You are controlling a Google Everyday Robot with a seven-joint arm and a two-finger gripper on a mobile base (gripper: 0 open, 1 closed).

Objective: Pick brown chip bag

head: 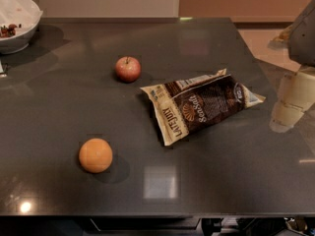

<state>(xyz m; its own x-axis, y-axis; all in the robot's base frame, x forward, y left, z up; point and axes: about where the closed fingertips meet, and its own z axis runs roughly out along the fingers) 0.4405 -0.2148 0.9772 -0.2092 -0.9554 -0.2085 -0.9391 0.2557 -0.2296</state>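
Observation:
The brown chip bag (203, 104) lies flat on the dark grey table (162, 191), right of centre. It is dark brown with cream edges and reads "Late July" and "Sea Salt". Its cream bottom edge points toward the front left, and its other end points right. My gripper (291, 102), cream-coloured, hangs at the right edge of the view. It is just right of the bag's right end, apart from the bag and holding nothing.
A red apple (128, 69) sits behind and left of the bag. An orange (95, 155) sits at the front left. A white bowl (17, 23) stands at the back left corner. The table's right edge runs under my arm.

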